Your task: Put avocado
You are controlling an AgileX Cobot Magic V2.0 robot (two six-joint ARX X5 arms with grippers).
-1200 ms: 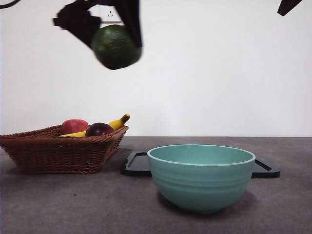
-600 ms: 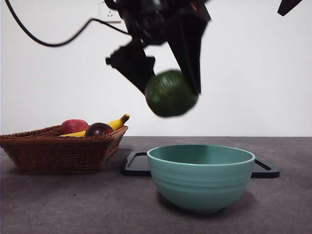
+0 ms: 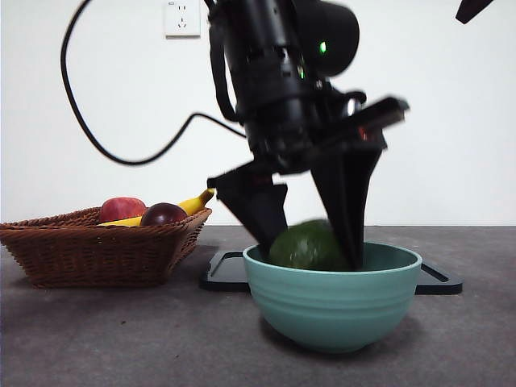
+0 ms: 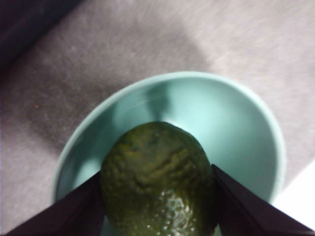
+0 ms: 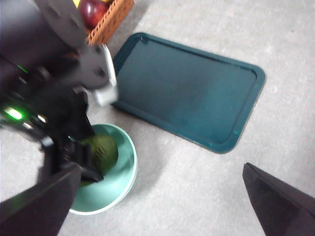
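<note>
The dull dark-green avocado (image 3: 306, 247) is held low inside the teal bowl (image 3: 332, 302), its top just above the rim. My left gripper (image 3: 310, 242) is shut on the avocado, one black jaw on each side. In the left wrist view the avocado (image 4: 157, 184) fills the space between the jaws over the bowl (image 4: 236, 113). The right wrist view shows the avocado (image 5: 101, 150) in the bowl (image 5: 123, 182) from above. My right gripper (image 5: 162, 206) is open and empty, high above the table, and shows as a black tip (image 3: 472, 10) at the front view's top right corner.
A wicker basket (image 3: 97, 250) at the left holds a red apple (image 3: 121, 210), a dark maroon fruit (image 3: 164, 214) and a banana (image 3: 197, 200). A dark tray (image 3: 226, 272) lies flat behind the bowl; it also shows in the right wrist view (image 5: 187, 88). A cable (image 3: 105, 145) hangs from the arm.
My left gripper has carried the avocado to the right and down, from high above the basket into the teal bowl. The right arm has not moved.
</note>
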